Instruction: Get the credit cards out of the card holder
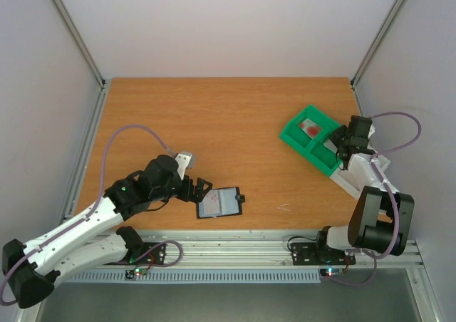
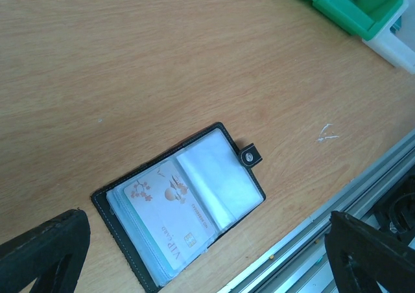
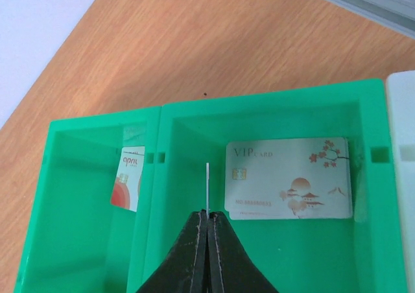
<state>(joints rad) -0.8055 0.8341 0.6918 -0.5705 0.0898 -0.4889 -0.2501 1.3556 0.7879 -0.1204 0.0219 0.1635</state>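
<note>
Right wrist view: I am holding my right hand (image 3: 207, 223) over the green tray (image 3: 194, 108), which is sitting by the right edge of the table (image 1: 214, 115). Its fingers are pressing tight together on what looks like a thin card (image 3: 207, 184), seen edge-on and standing upright above the tray's middle compartment. A pale card (image 3: 288, 179) is lying flat in that same compartment, and a red item (image 3: 126, 184) is leaning in the one beside it.

My left hand (image 1: 200, 191) is hovering with its fingers spread wide, gripping nothing, just beside the card holder (image 2: 185, 205). The holder is lying open near the near edge of the table, left of the middle, snap tab (image 2: 249, 157) pointing outward. A VIP card (image 2: 170, 216) is showing inside its clear sleeves, so the job is not finished.

Here is what I am worrying about. The thin card is hanging on its edge; if I let go from here it may tip against the divider and stand there instead of lying flat. On the left, nothing is pinning the holder down, so a push at the VIP card may slide the whole holder toward the near edge. The sleeve looks slick, and I may be pinching plastic along with the card.
</note>
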